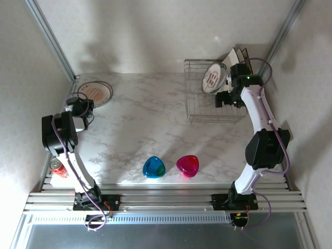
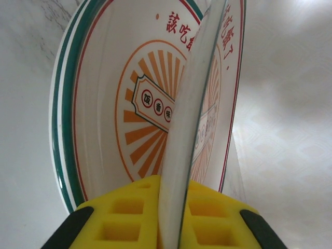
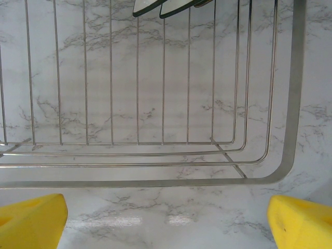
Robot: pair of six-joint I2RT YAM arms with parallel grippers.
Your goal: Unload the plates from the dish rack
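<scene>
Two plates meet at your far left. Your left gripper (image 2: 171,218) is clamped on the rim of the held plate (image 2: 189,129), seen edge-on just in front of a green-rimmed plate (image 2: 104,104). That one carries an orange sunburst, a boxed label and red Chinese characters. Near the table's front edge sit a blue dish (image 1: 154,167) and a pink dish (image 1: 187,166). On the right, the dish rack (image 1: 207,118) holds leaning plates (image 1: 214,78), one with red writing too small to read. Your right gripper (image 3: 166,220) hangs over the rack, jaws spread wide.
</scene>
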